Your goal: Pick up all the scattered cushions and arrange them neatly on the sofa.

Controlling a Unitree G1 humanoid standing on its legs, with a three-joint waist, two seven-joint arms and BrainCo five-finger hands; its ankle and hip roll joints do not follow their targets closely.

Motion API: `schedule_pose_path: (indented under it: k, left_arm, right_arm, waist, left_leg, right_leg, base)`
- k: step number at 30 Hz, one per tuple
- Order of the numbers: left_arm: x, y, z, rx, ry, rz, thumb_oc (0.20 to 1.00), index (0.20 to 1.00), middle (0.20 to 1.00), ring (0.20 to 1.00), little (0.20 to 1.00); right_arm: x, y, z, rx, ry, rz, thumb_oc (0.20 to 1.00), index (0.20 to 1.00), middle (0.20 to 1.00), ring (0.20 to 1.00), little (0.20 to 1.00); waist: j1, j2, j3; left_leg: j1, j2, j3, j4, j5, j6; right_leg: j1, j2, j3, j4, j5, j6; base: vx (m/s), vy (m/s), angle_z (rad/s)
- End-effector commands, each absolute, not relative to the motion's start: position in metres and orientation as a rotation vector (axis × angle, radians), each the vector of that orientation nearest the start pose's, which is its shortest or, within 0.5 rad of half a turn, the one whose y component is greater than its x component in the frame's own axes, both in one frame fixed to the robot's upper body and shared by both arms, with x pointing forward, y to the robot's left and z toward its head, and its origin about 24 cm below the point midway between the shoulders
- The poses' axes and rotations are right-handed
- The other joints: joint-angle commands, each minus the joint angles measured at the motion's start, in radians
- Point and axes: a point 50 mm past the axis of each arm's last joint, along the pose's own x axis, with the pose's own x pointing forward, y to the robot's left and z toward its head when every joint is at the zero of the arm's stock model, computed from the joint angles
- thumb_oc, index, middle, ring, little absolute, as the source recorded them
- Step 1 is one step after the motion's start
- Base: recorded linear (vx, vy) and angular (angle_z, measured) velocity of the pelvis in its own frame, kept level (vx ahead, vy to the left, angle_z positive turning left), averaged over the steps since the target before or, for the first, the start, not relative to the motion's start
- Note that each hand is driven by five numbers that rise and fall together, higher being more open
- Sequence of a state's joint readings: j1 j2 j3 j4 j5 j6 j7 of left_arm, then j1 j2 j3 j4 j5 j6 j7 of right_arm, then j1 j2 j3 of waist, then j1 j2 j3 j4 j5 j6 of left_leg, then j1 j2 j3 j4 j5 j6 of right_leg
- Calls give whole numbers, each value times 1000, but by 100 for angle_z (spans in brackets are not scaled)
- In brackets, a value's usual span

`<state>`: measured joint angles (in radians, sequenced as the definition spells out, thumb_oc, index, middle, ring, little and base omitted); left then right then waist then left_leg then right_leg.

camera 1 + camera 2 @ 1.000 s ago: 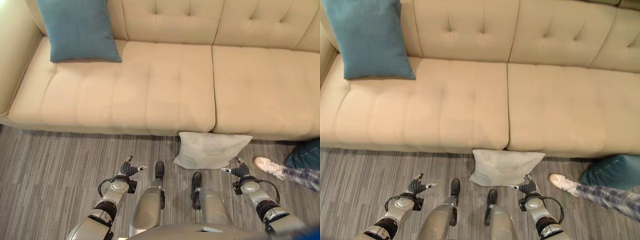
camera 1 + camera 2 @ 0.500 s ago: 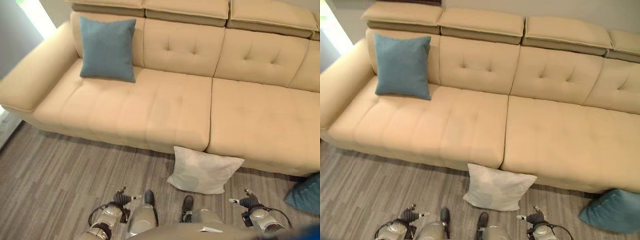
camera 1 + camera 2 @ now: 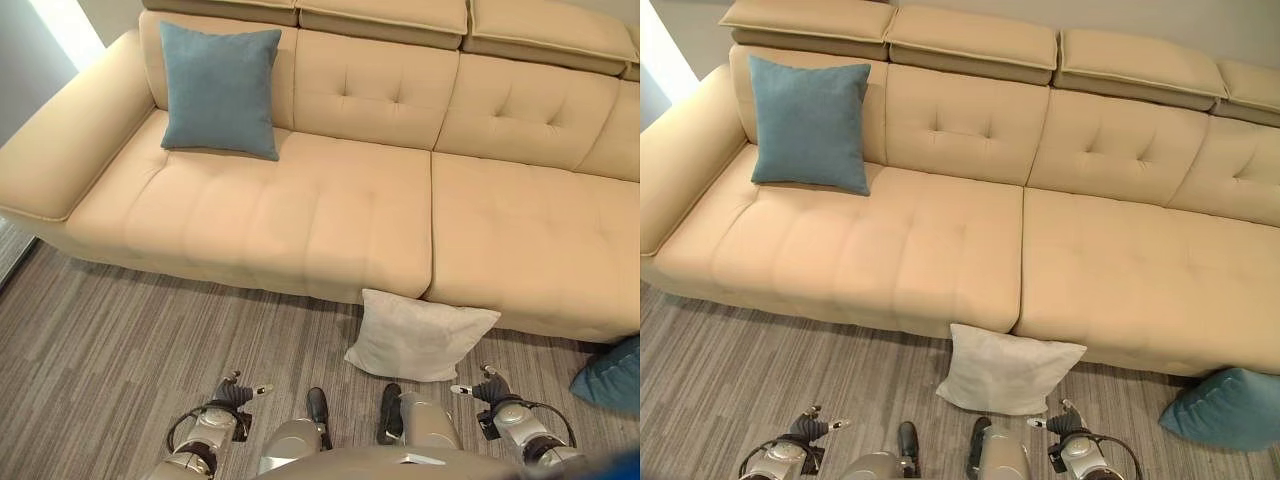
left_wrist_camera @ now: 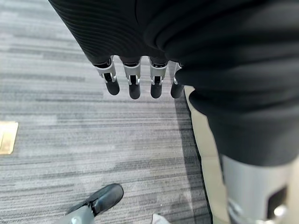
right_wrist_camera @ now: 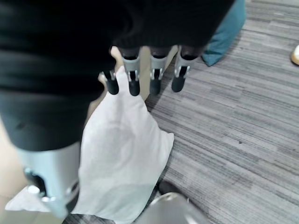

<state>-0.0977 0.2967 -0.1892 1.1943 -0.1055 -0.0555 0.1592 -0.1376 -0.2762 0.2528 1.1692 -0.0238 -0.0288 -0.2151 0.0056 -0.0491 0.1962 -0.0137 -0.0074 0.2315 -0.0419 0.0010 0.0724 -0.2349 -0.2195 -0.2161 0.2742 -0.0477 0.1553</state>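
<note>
Both hands, left (image 3: 232,395) and right (image 3: 487,385), are hanging slack-fingered and empty; the soft white square cushion (image 3: 420,335) at lower centre is risking slipping from a shallow grab.

Your left hand (image 3: 236,392) hangs low at your left side, fingers (image 4: 134,86) relaxed and slightly bent, holding nothing. Your right hand (image 3: 487,386) hangs the same way at your right side, fingers (image 5: 155,80) loose, empty.
</note>
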Motion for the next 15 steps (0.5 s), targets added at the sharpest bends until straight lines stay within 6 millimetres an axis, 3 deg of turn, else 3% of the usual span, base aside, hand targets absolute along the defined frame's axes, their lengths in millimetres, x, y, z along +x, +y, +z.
schedule_pose_path:
  k: [1, 5, 10, 12, 15]
  left_arm:
    - [142, 257, -137, 410, 1001, 193, 1000, 1000, 1000, 1000, 1000]
    - [143, 259, -136, 416, 998, 205, 1000, 1000, 1000, 1000, 1000]
    - [141, 257, -138, 410, 1004, 204, 1000, 1000, 1000, 1000, 1000]
    - [144, 251, -138, 413, 993, 172, 1000, 1000, 1000, 1000, 1000]
    - [150, 246, -137, 420, 977, 148, 1000, 1000, 1000, 1000, 1000]
  right_arm:
    - [166, -245, -131, -569, 945, -115, 1000, 1000, 1000, 1000, 1000]
    - [170, -244, -129, -576, 933, -110, 1000, 1000, 1000, 1000, 1000]
    - [171, -244, -128, -587, 924, -103, 1000, 1000, 1000, 1000, 1000]
    - [172, -248, -126, -580, 907, -119, 1000, 1000, 1000, 1000, 1000]
    - [172, -251, -125, -574, 900, -133, 1000, 1000, 1000, 1000, 1000]
  waist:
    - [-12, -3, -7]
    - [-13, -13, -7]
    - [-14, -20, -29]
    - [-29, -19, -35]
    - [-39, -26, -28]
  left_leg:
    - [-33, -12, -103, 83, -69, -62]
    - [-33, -9, -111, 92, -76, -71]
    - [-19, 12, -120, 83, -71, -97]
    - [-26, 49, -131, 92, -55, -134]
    - [-63, 68, -135, 146, -46, -154]
  right_leg:
    - [57, 40, 63, -90, 64, 2]
    - [72, 30, 83, -137, 91, 9]
    - [112, 53, 69, -173, 71, 3]
    - [142, 89, 57, -203, 43, -24]
    - [153, 102, 51, -222, 33, -41]
  base:
    - [86, -96, -3]
    - [58, -153, 21]
    - [78, -221, -3]
    - [54, -362, 20]
    - [-26, -192, 33]
